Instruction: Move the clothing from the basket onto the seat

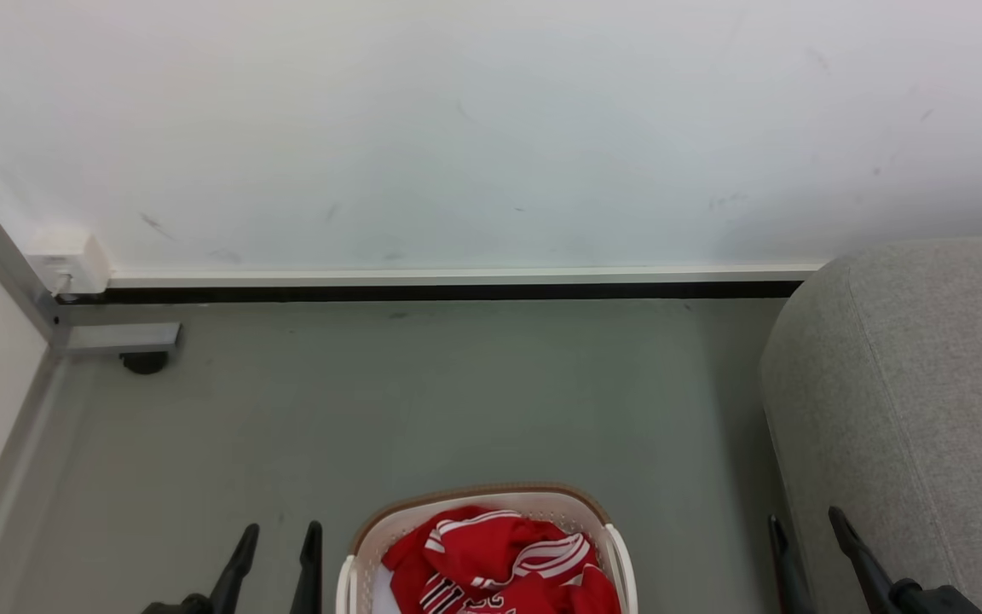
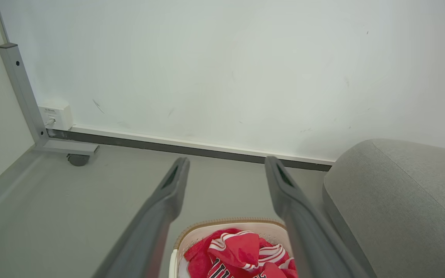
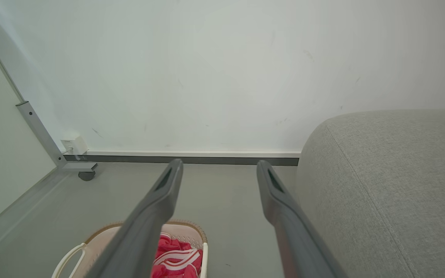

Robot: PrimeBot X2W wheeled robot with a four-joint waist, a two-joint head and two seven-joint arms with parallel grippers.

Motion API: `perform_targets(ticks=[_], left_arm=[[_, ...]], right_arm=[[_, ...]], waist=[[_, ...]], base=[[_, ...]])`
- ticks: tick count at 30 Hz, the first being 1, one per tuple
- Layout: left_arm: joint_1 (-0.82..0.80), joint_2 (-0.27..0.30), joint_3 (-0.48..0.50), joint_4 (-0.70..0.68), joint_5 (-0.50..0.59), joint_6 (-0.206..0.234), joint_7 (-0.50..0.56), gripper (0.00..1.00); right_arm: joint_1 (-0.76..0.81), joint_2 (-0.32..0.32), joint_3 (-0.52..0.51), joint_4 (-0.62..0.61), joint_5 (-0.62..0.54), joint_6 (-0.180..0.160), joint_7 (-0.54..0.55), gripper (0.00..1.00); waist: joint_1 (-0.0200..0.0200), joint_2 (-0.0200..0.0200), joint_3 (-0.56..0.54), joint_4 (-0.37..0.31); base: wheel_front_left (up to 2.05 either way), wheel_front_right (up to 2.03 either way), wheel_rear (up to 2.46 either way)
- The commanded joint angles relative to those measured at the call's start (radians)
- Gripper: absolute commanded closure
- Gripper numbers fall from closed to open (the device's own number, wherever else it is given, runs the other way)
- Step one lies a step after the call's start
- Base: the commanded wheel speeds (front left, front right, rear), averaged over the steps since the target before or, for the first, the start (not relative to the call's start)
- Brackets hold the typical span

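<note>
Evidently no jersey has left its place: the seat [image 1: 926, 384], on the robot's right, carries none in view, and the clothing [image 1: 491, 554] lies heaped in the basket [image 1: 474, 496] on the floor [image 1: 457, 401].

Going by size, the seat's rounded edge is the first risk, since loose cloth dropped too near that curve could slide off to the floor. The basket looks light, so a jersey snagged on its perforated wall might drag or tip it. The clothing is tangled, so a shallow pinch may slip, or 2 jerseys may rise together.

The left pincer [image 1: 282, 529] and the right pincer [image 1: 805, 517] stand spread wide and empty, 1 on each side of the basket.

The seat is light-grey woven fabric, bulging, with a stitched seam. The floor is smooth grey. The basket is oval white plastic with a brown rim and looped handles. The clothing is soft, crumpled red with white stripes.
</note>
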Motion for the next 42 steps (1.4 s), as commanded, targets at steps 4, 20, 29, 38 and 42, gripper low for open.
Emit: perform_targets(ticks=[4, 20, 29, 38, 42], left_arm=[[0.008, 0.008, 0.004, -0.003, -0.009, 0.001, -0.001, 0.00], [-0.120, 0.104, -0.175, 0.208, -0.029, 0.001, 0.000, 0.00], [-0.293, 0.182, -0.351, 0.439, -0.102, 0.001, 0.106, 0.00], [-0.417, 0.256, -0.466, 0.591, -0.198, 0.001, 0.237, 0.00], [-0.448, 0.272, -0.494, 0.618, -0.229, 0.001, 0.256, 0.00]], right_arm=[[-0.016, -0.006, 0.009, -0.007, 0.013, -0.002, -0.003, 0.00], [-0.080, -0.005, 0.038, -0.051, 0.042, -0.002, -0.002, 0.00], [-0.134, -0.005, 0.062, -0.088, 0.078, -0.002, -0.002, 0.00], [-0.173, -0.005, 0.076, -0.123, 0.113, -0.002, -0.002, 0.00], [-0.181, -0.005, 0.074, -0.135, 0.123, -0.002, -0.002, 0.00]], waist=[[0.0000, -0.0001, 0.014, -0.016], [0.0000, -0.0001, 0.160, -0.154], [0.0000, -0.0001, 0.280, -0.253], [0.0000, -0.0001, 0.397, -0.327], [0.0000, -0.0001, 0.431, -0.338]], base=[[0.00, 0.00, 0.00], [0.00, 0.00, 0.00], [0.00, 0.00, 0.00], [0.00, 0.00, 0.00], [0.00, 0.00, 0.00]])
